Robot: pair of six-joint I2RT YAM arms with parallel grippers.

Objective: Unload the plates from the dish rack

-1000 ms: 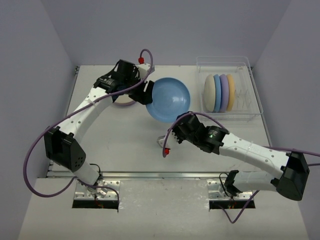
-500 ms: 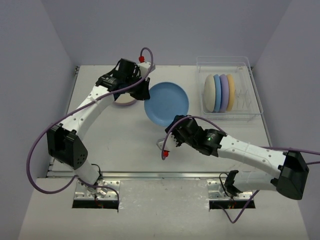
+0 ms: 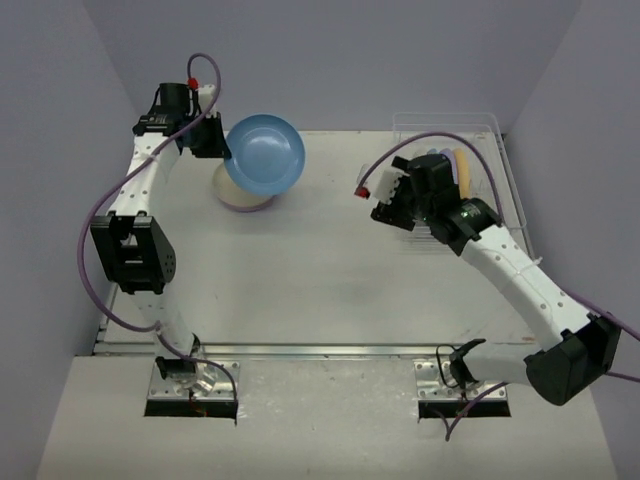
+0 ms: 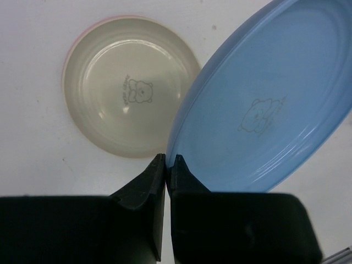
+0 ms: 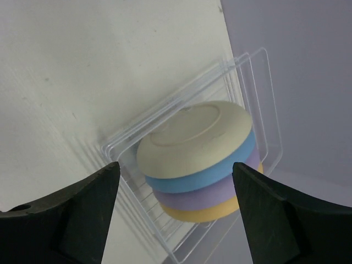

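Blue plate (image 4: 264,110) clamped by its rim in left gripper (image 4: 168,162) above cream plate (image 4: 132,93) on bench (image 3: 300,270), right gripper (image 5: 173,176) spread wide facing four plates (image 5: 198,165) in dish rack (image 5: 258,82).

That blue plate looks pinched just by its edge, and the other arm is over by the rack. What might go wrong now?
1. The left gripper pinches the tilted blue plate only at its rim, so it might slip or land crooked on the cream plate on the table.
2. The right gripper, open, faces four plates packed tight in the dish rack. It could snag a neighbouring plate or drag the rack.
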